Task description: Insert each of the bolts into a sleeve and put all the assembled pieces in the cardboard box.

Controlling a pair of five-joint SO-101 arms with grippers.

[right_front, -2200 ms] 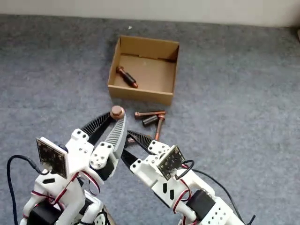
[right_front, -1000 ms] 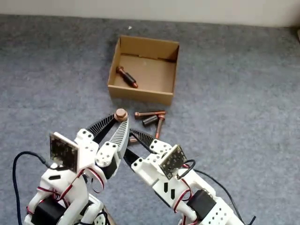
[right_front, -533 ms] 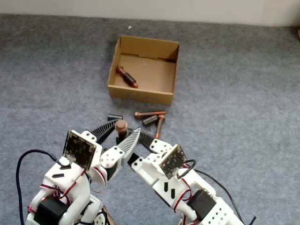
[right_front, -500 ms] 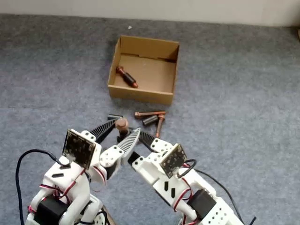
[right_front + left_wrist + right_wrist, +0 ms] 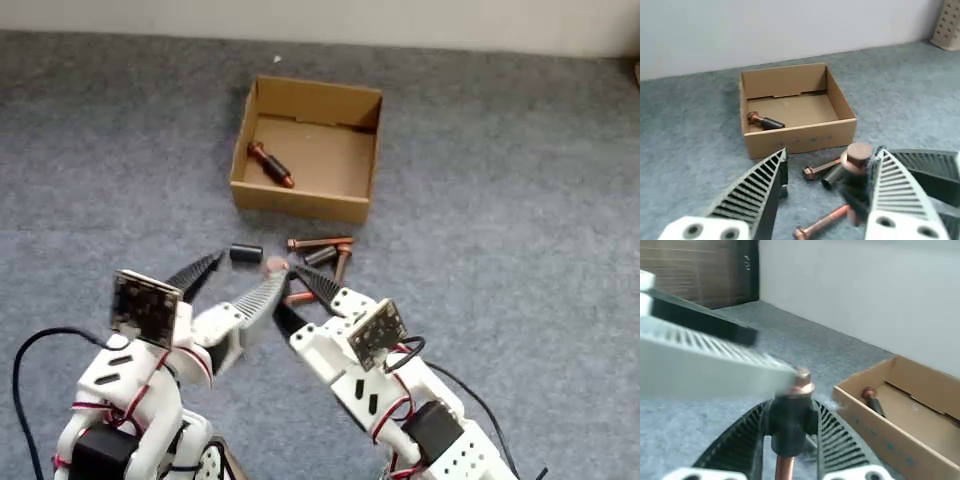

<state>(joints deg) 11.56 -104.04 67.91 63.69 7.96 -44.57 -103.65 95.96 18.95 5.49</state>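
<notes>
In the grip of the right pincer (image 5: 790, 412) stands a sleeve (image 5: 788, 432) with a bolt (image 5: 802, 381) through it. The left pincer (image 5: 832, 162) gapes open around it, close alongside; a brush from it could tilt the piece or drop the bolt before the box (image 5: 300, 203) beyond.

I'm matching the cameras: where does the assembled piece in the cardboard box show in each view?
High view: assembled piece in the cardboard box's left half, by the left wall.
Left wrist view: inside the box, bolt head beside a side wall.
Right wrist view: inside the box, near its closest corner.
Shared landmark: the box.
</notes>
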